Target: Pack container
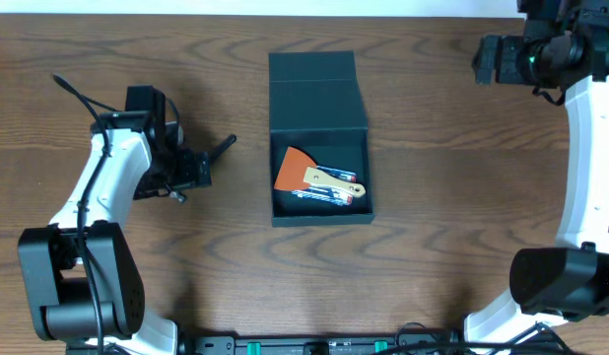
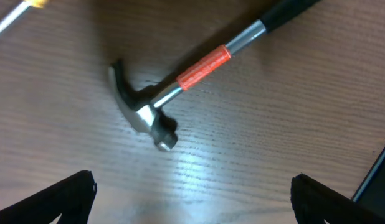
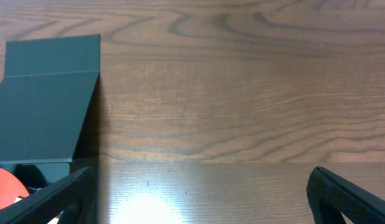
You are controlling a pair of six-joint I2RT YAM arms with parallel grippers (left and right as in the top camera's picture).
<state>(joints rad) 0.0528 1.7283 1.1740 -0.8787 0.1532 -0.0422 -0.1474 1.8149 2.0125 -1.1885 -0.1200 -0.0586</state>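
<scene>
A dark teal container (image 1: 318, 104) sits in the middle of a wooden surface (image 1: 452, 197). Its hinged lid is thrown open and lies back toward the far edge. Packing looks partly done: an orange-bladed scraper (image 1: 309, 176) with a pale wooden handle lies inside, on top of some blue items too small to identify. At least one tool is not yet in. A hammer (image 2: 202, 70) with a steel head, an orange band and a black grip lies on the surface to the left of the container, just beneath the left wrist camera. The left fingers (image 2: 65, 196) are spread wide above it, holding nothing and not touching it. The right fingers (image 3: 348, 193) are also spread wide and empty, hovering at the far right, well apart from the container. By this view, the hammer is yet to be picked up and placed inside, and the lid is yet to be closed.
</scene>
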